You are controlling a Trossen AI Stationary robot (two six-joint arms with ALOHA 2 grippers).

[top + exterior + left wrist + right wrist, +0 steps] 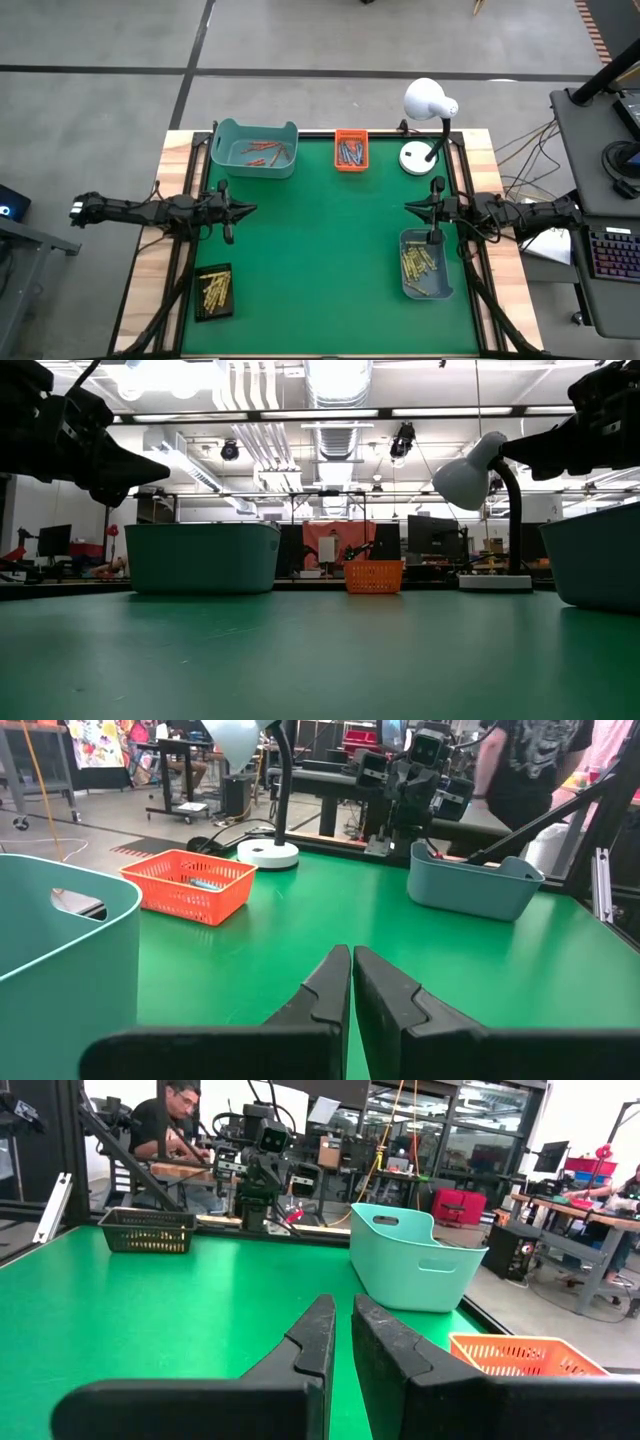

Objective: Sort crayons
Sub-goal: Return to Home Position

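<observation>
The crayons lie sorted in containers. Orange-red crayons are in a teal bin at the far left. Blue-grey ones fill a small orange basket. Yellow ones lie in a blue-grey bin at the right, and yellow-gold ones in a black tray at the near left. My left gripper hovers level over the table's left side, shut and holding nothing. My right gripper hovers level over the right side, its fingers shut to a narrow slit with nothing between them.
A white desk lamp stands at the far right corner, its base on the table. The green mat between the arms is bare. People stand and sit at benches beyond the table.
</observation>
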